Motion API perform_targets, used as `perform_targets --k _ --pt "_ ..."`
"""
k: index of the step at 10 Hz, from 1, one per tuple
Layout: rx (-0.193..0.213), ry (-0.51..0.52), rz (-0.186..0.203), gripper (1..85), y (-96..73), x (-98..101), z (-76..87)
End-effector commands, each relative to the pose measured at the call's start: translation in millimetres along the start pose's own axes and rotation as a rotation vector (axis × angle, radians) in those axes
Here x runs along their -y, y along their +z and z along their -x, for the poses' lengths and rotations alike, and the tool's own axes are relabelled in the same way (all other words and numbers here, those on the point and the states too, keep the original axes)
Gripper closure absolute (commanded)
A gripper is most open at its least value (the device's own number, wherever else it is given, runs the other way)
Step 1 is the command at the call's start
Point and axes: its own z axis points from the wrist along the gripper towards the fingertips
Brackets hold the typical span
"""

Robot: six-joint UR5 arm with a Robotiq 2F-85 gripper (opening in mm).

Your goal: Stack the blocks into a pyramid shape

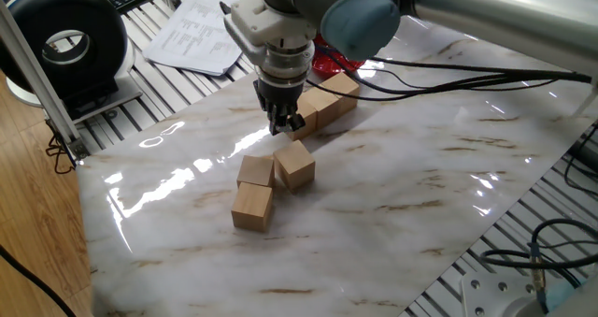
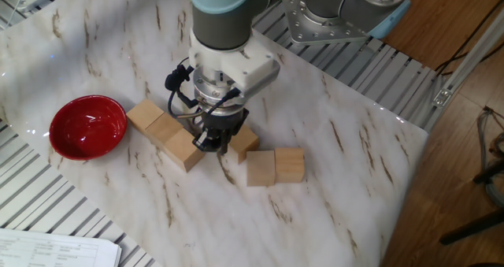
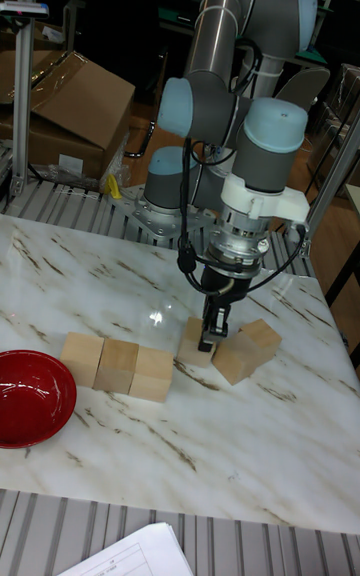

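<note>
Beside three rowed blocks [image 2: 165,131], red bowl [image 2: 87,127] holding nothing, pincer [image 2: 211,142] grip state unclear

Blocks [image 2: 183,150] light tan, plain wood, unmarked. Bowl [image 2: 87,127] glossy red. Table top [image 1: 411,195] white marble pattern, brown-grey veins, shiny glare patches. Arm [image 3: 245,21] grey with pale blue joint caps; gripper [image 2: 211,143] black, wrist flange white. Cables [image 1: 467,72] black. Papers [image 1: 196,32] white with dark print. Floor [image 2: 441,86] warm brown wood.
</note>
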Motion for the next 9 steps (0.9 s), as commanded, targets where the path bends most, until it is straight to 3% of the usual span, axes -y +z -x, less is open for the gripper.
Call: perform_targets --k 1,3,9 --pt "-0.012 -0.05 0.017 2.7 3.6 -4.0 -10.8" --pt "0.038 -0.021 0.055 0.7 4.8 -18.0 -9.1" --pt "0.03 0.018 0.079 0.7 1.1 -32.8 -1.9"
